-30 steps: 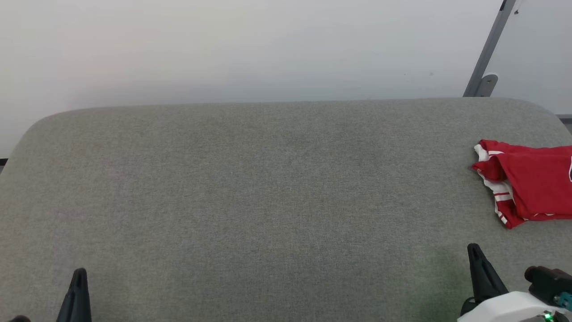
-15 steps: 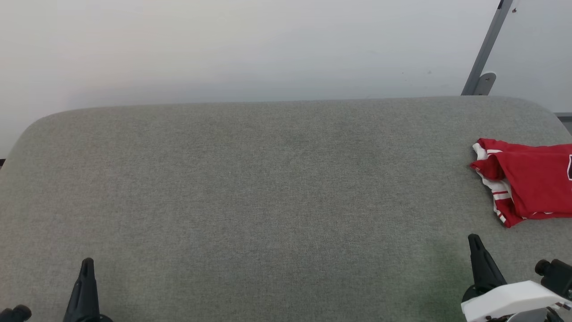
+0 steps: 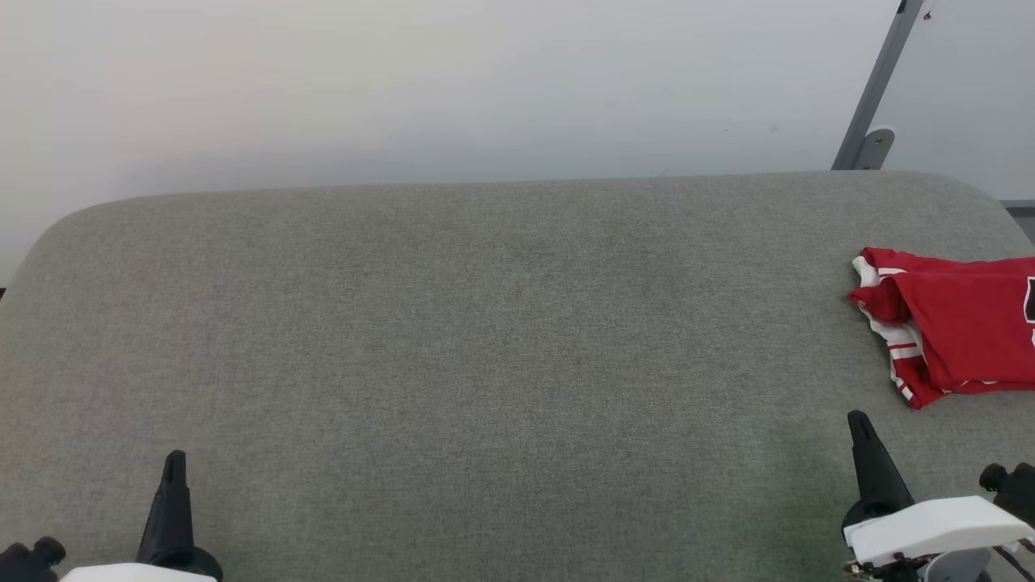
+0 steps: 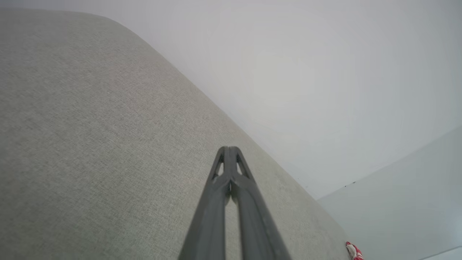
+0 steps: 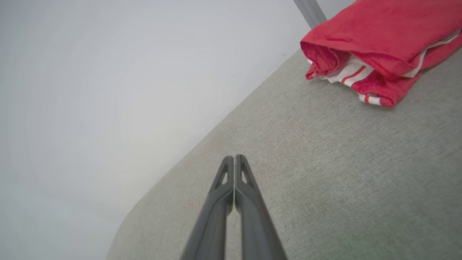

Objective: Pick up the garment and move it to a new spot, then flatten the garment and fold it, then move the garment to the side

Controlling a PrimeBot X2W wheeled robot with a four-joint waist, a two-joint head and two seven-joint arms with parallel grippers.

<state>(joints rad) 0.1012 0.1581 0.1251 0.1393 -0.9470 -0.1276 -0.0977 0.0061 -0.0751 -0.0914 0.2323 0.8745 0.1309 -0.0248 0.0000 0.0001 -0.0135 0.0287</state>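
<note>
Your garment (image 3: 958,323) lay folded at the far right edge of the grey fabric surface (image 3: 485,356), nothing touching it. Your left gripper (image 3: 173,461) sat low left and your right gripper (image 3: 857,420) low right, near the garment but apart from it — both had fingers pinched together, holding nothing.

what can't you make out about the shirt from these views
Head view: the garment runs off the right edge, so its full extent and black marking are unreadable.
Right wrist view: top and right edges crop it; its folds hide inner layers.
Left wrist view: a red speck, too small for detail.
</note>
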